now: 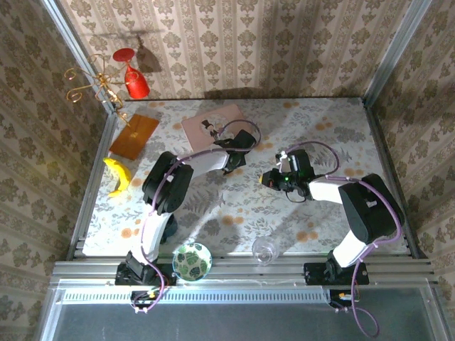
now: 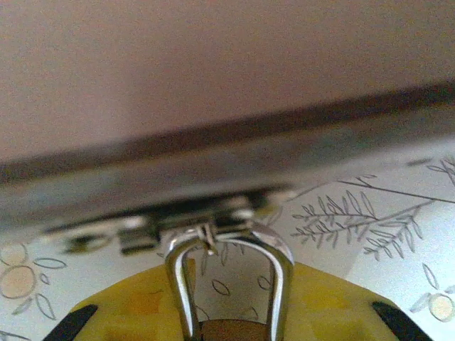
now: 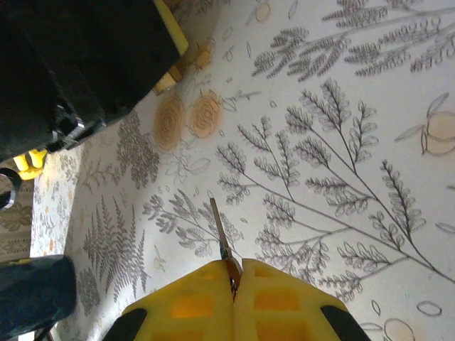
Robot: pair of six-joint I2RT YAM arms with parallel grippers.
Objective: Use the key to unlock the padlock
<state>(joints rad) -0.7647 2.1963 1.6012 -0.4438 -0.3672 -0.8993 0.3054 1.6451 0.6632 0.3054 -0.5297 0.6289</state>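
A small padlock (image 2: 229, 331) with a silver shackle (image 2: 178, 284) hangs from the metal hasp (image 2: 142, 231) on the front of the pink box (image 2: 213, 78). My left gripper (image 2: 227, 312) has its yellow pads (image 2: 128, 312) pressed against both sides of the padlock's brass body. In the top view this gripper (image 1: 234, 158) sits at the near right corner of the pink box (image 1: 210, 122). My right gripper (image 3: 234, 273) is shut on the key (image 3: 219, 227), whose thin blade juts out over the tablecloth. From above, the right gripper (image 1: 270, 177) is a short way right of the left one.
A red wine glass (image 1: 132, 74) and a gold wire stand (image 1: 92, 82) are at the back left. An orange board (image 1: 134, 135) and a banana (image 1: 118, 175) lie along the left side. A patterned bowl (image 1: 192, 261) and a clear glass (image 1: 264, 249) sit at the near edge.
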